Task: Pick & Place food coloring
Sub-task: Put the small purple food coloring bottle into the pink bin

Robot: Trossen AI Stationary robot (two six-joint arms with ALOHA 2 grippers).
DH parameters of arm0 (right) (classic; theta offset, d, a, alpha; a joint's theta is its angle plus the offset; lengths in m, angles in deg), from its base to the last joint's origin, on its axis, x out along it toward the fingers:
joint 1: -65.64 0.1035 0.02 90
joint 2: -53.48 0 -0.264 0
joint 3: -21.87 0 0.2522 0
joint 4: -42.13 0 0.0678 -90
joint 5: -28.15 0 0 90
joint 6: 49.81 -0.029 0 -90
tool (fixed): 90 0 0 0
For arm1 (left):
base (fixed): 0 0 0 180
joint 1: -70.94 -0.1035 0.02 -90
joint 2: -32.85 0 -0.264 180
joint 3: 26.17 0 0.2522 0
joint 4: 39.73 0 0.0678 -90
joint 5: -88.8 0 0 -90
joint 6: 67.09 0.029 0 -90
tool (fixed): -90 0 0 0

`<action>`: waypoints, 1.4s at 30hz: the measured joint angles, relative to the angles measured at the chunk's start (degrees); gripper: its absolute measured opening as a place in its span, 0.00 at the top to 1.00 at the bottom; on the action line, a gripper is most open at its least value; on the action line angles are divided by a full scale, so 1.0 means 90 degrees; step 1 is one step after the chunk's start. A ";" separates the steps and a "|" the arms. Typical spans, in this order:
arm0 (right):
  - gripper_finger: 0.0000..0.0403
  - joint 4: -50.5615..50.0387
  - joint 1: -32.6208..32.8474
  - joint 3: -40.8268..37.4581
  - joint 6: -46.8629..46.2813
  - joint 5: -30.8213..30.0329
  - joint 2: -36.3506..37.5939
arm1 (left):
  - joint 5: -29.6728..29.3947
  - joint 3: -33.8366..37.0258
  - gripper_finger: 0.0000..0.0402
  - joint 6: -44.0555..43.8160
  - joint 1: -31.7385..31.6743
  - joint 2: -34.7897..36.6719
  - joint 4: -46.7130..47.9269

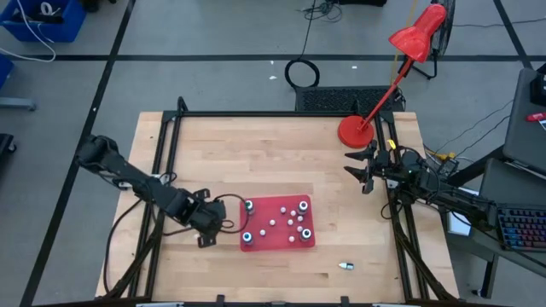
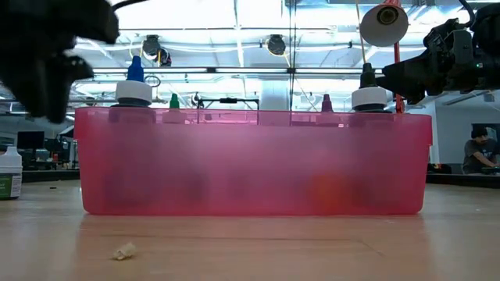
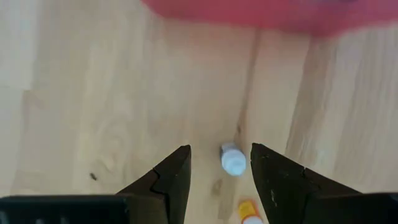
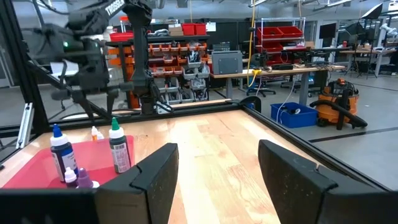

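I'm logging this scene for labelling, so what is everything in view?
Tray: one, red, table centre-front.
Food coloring bottles: several, blue, green and purple tops among them, standing in the tray.
Small bottle: one, pale cap, standing on the table.
Orange-topped bottle: one, beside it.
Whitish bit: one, in front of the tray.
Desk lamp: one, red, far right.
Table: one, light wood.
Left gripper: open, over the small bottle.
Right gripper: open, right side, waiting.

Red desk lamp (image 1: 401, 60), keyboard (image 1: 519, 228).

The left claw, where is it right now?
In the high view the left claw is at the table's left front, just left of the red tray, open above a small bottle standing on the wood.
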 joint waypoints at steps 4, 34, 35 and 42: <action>0.48 -0.0002 0.0000 0.0000 0.0002 0.0000 0.0000 | 0.0252 0.0350 0.58 0.0117 0.0133 -0.0004 -0.0300; 0.48 0.0019 0.0000 -0.0002 0.0000 0.0000 0.0000 | 0.0546 0.0614 0.58 0.0432 0.0221 -0.1126 -0.1149; 0.48 0.0019 0.0002 -0.0002 0.0001 0.0000 0.0000 | 0.0543 0.0614 0.58 0.0430 0.0221 -0.1126 -0.1142; 0.48 0.0017 0.0001 -0.0002 0.0000 0.0000 0.0000 | 0.0521 0.0614 0.58 0.0424 0.0221 -0.1126 -0.1106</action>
